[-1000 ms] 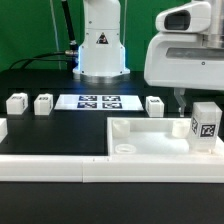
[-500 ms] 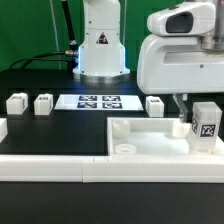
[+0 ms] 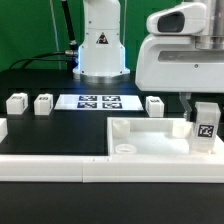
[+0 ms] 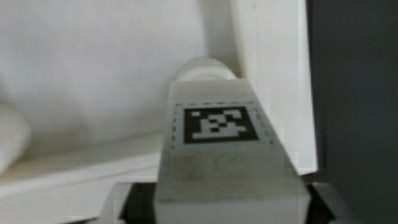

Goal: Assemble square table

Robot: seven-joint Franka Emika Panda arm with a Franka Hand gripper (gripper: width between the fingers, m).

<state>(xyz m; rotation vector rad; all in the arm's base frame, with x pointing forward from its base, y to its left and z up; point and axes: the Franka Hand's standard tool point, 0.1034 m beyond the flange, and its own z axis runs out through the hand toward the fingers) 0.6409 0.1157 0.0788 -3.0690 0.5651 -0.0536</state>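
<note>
Where the black surface [image 3: 40,135] runs toward five o'clock of the exterior view, the tabletop [image 3: 140,127] lies flat. It is a white plastic square tray with a raised rim all round, a plain shallow floor and a small round boss in its near corner, at about seven o'clock of the tray. One such tabletop is in sight. At the tray's three o'clock end stands the gripped leg [image 3: 207,130], a small white upright block with a black-and-white tag on the face turned to the camera. Its foot blends into the white of the tray, but it still rests on the floor. The hand [image 3: 200,108] reaches down on it from twelve o'clock, one dark finger showing against the block's side. In the wrist view the gripped leg [image 4: 217,125] fills the gap of the hand [image 4: 217,205], and the grey pads [image 4: 132,203] lie against both flanks. The jaws are partly closed and clamped on that leg and nothing else. Three loose legs [image 3: 15,101] [image 3: 44,103] [image 3: 154,106], white with dark tag marks, stand apart on the surface in a row from nine o'clock toward two o'clock, making four legs in all. One marker board [image 3: 100,101] lies flat between the second and third of them. One long white border rail [image 3: 60,165] crosses the view at six o'clock. A white piece [image 3: 3,128] at nine o'clock is cut off by the frame and I cannot identify it.
</note>
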